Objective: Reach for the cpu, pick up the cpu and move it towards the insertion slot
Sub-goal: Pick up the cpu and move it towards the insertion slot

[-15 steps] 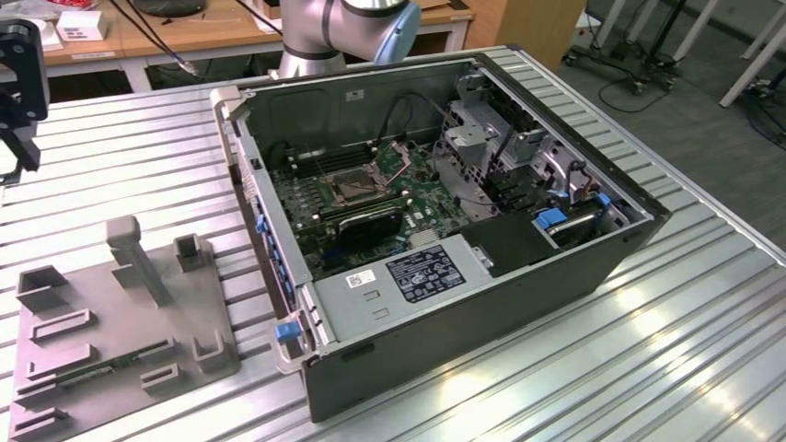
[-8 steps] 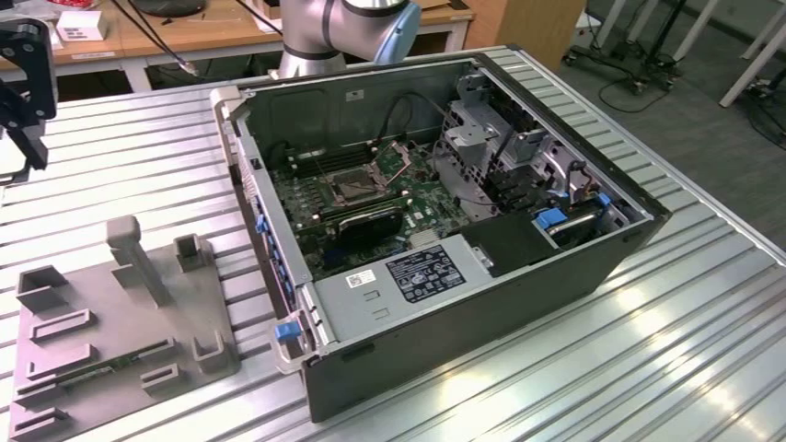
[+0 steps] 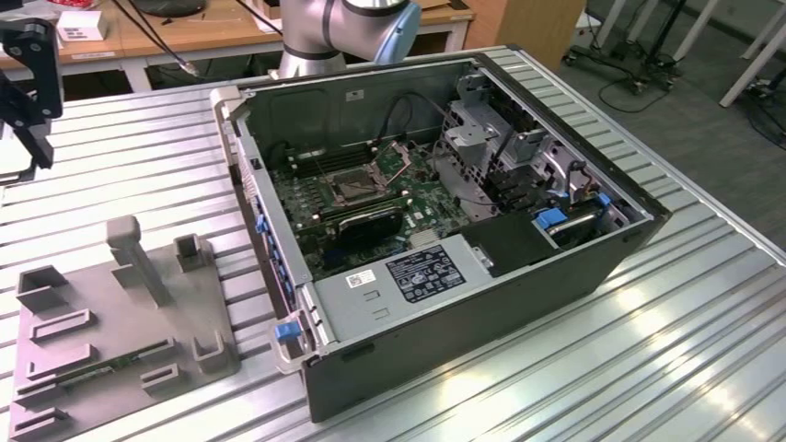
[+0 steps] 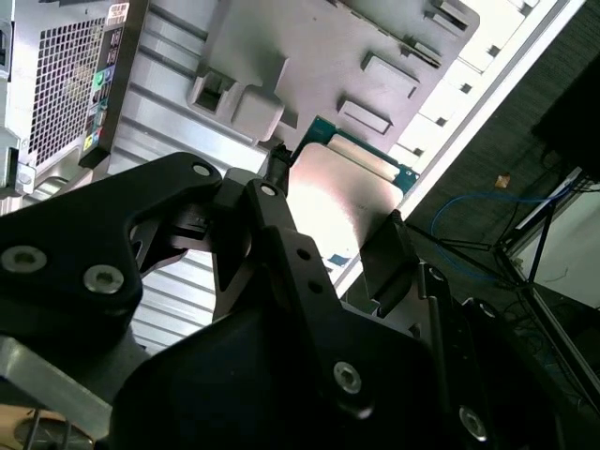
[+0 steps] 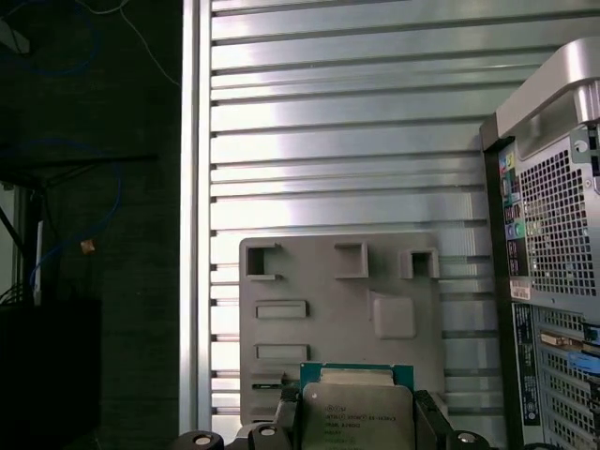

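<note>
The cpu [image 5: 356,410], a thin square chip with a pale metal face and green edge, sits between the black fingers of my gripper [image 5: 356,420], which is shut on it. In the second wrist view the cpu [image 4: 345,199] shows between the two fingers of the gripper [image 4: 333,214], held in the air above the grey fixture plate [image 4: 309,56]. In the exterior view my gripper [image 3: 29,138] hangs at the far left, well above the table. The insertion slot [image 3: 352,187], a dark square socket in a silver frame, lies on the green board inside the open computer case, far to the exterior view's right of the gripper.
The open black computer case [image 3: 516,276] lies on the ribbed metal table [image 3: 664,350], with drive cages and cables inside. The grey fixture plate [image 3: 123,322] with upright posts sits at the exterior view's lower left. The case's rear panel [image 5: 553,262] is beside the plate.
</note>
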Controlling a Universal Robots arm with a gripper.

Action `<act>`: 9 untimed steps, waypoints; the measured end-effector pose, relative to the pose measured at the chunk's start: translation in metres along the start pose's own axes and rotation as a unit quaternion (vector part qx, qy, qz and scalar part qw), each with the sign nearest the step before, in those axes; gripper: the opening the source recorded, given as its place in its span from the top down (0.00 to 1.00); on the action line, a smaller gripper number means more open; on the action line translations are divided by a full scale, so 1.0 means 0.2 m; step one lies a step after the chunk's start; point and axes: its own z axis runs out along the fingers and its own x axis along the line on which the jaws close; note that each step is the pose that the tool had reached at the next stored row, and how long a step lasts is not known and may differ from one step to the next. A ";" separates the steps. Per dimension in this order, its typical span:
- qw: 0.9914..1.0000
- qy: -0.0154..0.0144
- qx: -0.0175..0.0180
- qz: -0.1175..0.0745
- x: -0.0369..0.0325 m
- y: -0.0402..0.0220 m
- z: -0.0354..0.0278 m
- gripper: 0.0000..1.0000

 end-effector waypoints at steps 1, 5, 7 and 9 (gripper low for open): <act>1.000 0.000 0.000 0.000 -0.003 0.000 0.000 0.46; 1.000 0.000 0.000 0.000 -0.017 0.001 0.000 0.46; 1.000 0.000 0.000 0.000 -0.028 0.001 0.000 0.46; 1.000 0.000 0.000 0.000 -0.040 0.001 0.000 0.46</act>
